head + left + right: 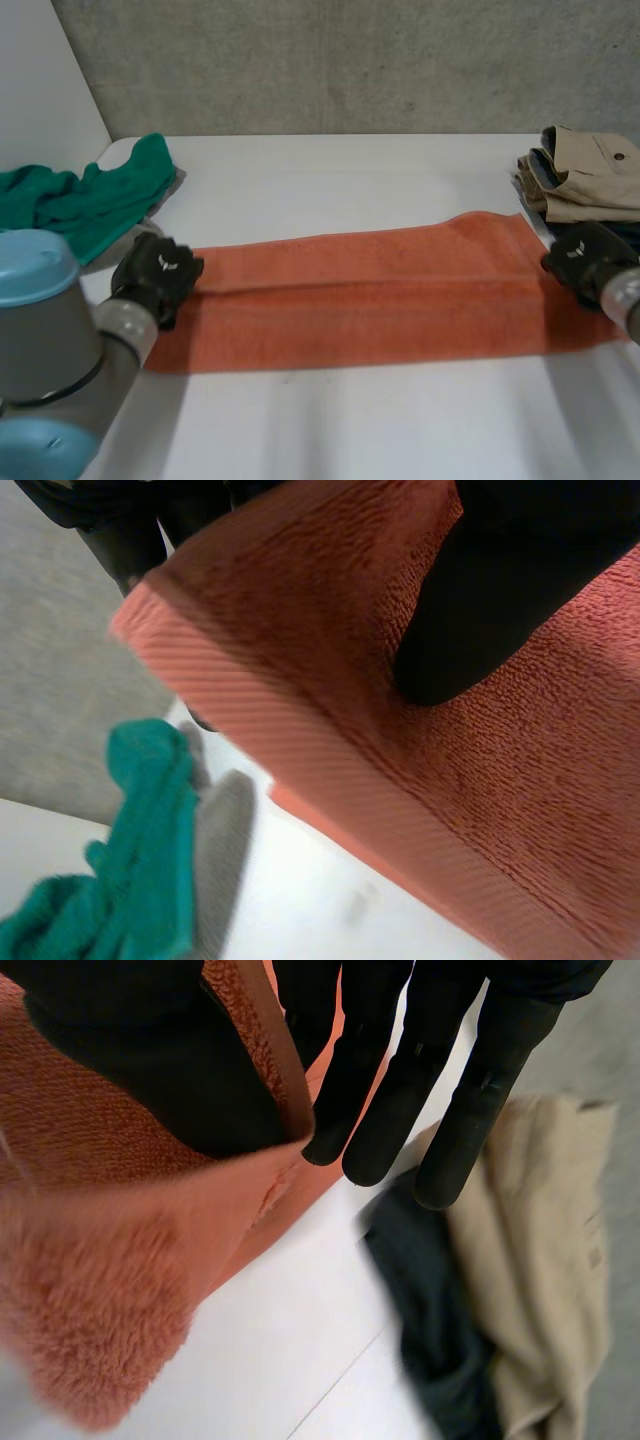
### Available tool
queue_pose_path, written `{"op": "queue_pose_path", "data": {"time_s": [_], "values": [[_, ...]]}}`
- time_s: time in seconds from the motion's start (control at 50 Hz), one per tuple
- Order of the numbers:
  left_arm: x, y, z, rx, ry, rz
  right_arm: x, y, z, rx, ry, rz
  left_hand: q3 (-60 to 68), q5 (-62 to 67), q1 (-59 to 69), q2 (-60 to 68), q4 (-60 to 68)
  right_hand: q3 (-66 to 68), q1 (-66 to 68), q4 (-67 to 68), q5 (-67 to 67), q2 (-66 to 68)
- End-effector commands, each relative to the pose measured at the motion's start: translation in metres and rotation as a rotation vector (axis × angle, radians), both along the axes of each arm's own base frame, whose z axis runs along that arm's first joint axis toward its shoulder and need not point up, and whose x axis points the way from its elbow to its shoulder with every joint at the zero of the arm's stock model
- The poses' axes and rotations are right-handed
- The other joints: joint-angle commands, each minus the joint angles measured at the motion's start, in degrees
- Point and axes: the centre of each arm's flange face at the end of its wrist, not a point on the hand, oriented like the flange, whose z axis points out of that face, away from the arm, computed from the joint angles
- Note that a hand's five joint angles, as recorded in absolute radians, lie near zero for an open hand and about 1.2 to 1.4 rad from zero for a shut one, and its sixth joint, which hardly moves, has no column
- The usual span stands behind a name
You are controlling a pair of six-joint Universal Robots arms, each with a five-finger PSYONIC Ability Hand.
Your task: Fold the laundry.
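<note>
A long orange fluffy towel (370, 295) lies stretched across the white tabletop (340, 175). The left hand (158, 272) pinches its left end, thumb on top. The right hand (590, 258) pinches its right end between thumb and straight fingers. A crumpled green cloth (90, 195) lies near the left hand. A pile of folded clothes (585, 180) sits by the right hand.

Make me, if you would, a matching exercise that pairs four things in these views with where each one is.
1. orange towel
2. green cloth
3. beige garment
4. left hand

A. on top of the pile at the right
B. crumpled at the far left
C. gripping the towel's left end
D. spread long across the table

Pairs: 1-D, 2-B, 3-A, 4-C
</note>
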Motion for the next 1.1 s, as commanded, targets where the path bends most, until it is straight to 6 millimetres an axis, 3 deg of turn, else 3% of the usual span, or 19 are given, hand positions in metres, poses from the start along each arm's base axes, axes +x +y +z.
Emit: {"op": "queue_pose_path", "data": {"time_s": [0.02,0.08,0.26,0.42,0.44,0.46,0.48,0.5,0.6,0.68,0.7,0.78,0.82,0.94,1.0,1.1], "values": [[-0.015,-0.055,-0.022,-0.117,0.006,0.066,0.032,-0.048,-0.007,-0.259,-0.003,0.071,11.37,15.41,13.10,11.17,11.02,11.50,15.06,11.02,11.56,12.47],[-0.018,-0.070,-0.028,-0.148,0.002,0.097,0.041,-0.070,-0.012,-0.351,-0.001,0.067,11.37,15.41,13.10,11.17,11.02,11.50,15.06,11.02,11.56,12.47],[-0.035,-0.123,-0.050,-0.304,-0.058,0.112,0.063,-0.103,-0.035,-0.407,-0.022,0.099,11.37,15.41,13.10,11.17,11.02,11.50,15.06,11.02,11.56,12.47],[-0.041,-0.134,-0.057,-0.347,-0.102,0.105,0.069,-0.126,-0.052,-0.498,-0.040,0.116,11.37,15.41,13.10,11.17,11.02,11.50,15.06,11.02,11.56,12.47],[-0.043,-0.132,-0.057,-0.346,-0.098,0.096,0.069,-0.128,-0.052,-0.506,-0.041,0.116,11.37,15.41,13.10,11.17,11.02,7.56,11.13,7.08,7.62,8.53],[-0.045,-0.130,-0.057,-0.345,-0.097,0.086,0.070,-0.129,-0.052,-0.520,-0.046,0.115,-2.26,1.78,-0.53,-2.46,-2.61,-30.28,-26.71,-30.76,-30.22,-29.31],[-0.048,-0.128,-0.056,-0.346,-0.090,0.069,0.070,-0.130,-0.051,-0.530,-0.048,0.110,-42.53,-38.49,-40.80,-42.73,-42.88,-51.81,-48.24,-52.29,-51.75,-50.84],[-0.050,-0.126,-0.055,-0.345,-0.087,0.056,0.069,-0.131,-0.050,-0.537,-0.052,0.105,-58.63,-54.59,-56.90,-58.83,-58.98,-58.50,-54.94,-58.98,-58.44,-57.53],[-0.068,-0.112,-0.040,-0.373,-0.051,-0.014,0.072,-0.125,-0.035,-0.525,-0.167,0.076,-58.63,-54.59,-56.90,-58.83,-58.98,-58.50,-54.94,-58.98,-58.44,-57.53],[-0.066,-0.106,-0.013,-0.413,-0.024,-0.001,0.067,-0.114,0.016,-0.531,-0.387,0.049,-58.63,-54.59,-56.90,-58.83,-58.98,-58.50,-54.94,-58.98,-58.44,-57.53],[-0.065,-0.104,-0.008,-0.418,-0.017,0.002,0.065,-0.105,0.041,-0.528,-0.474,0.049,-58.63,-54.59,-56.90,-58.83,-58.98,-58.50,-54.94,-58.98,-58.44,-57.53],[-0.051,-0.090,0.029,-0.444,0.045,0.032,0.061,-0.080,0.068,-0.431,-0.565,0.048,-58.63,-54.59,-56.90,-58.83,-58.98,-58.50,-54.94,-58.98,-58.44,-57.53],[-0.048,-0.083,0.038,-0.446,0.078,0.034,0.056,-0.072,0.072,-0.367,-0.573,0.042,-58.63,-54.59,-56.90,-58.83,-58.98,-58.50,-54.94,-58.98,-58.44,-57.53],[-0.031,-0.045,0.058,-0.405,0.215,0.037,0.016,-0.048,0.062,-0.078,-0.536,-0.073,-58.63,-54.59,-56.90,-58.83,-58.98,-58.50,-54.94,-58.98,-58.44,-57.53],[-0.023,-0.029,0.059,-0.368,0.271,0.040,0.004,-0.033,0.052,0.061,-0.525,-0.121,-58.63,-54.59,-56.90,-58.83,-58.98,-58.50,-54.94,-58.98,-58.44,-57.53],[-0.017,-0.012,0.053,-0.300,0.333,0.040,-0.012,-0.026,0.037,0.155,-0.521,-0.164,-58.63,-54.59,-56.90,-58.83,-58.98,-52.21,-48.65,-52.69,-52.15,-51.24]]}}
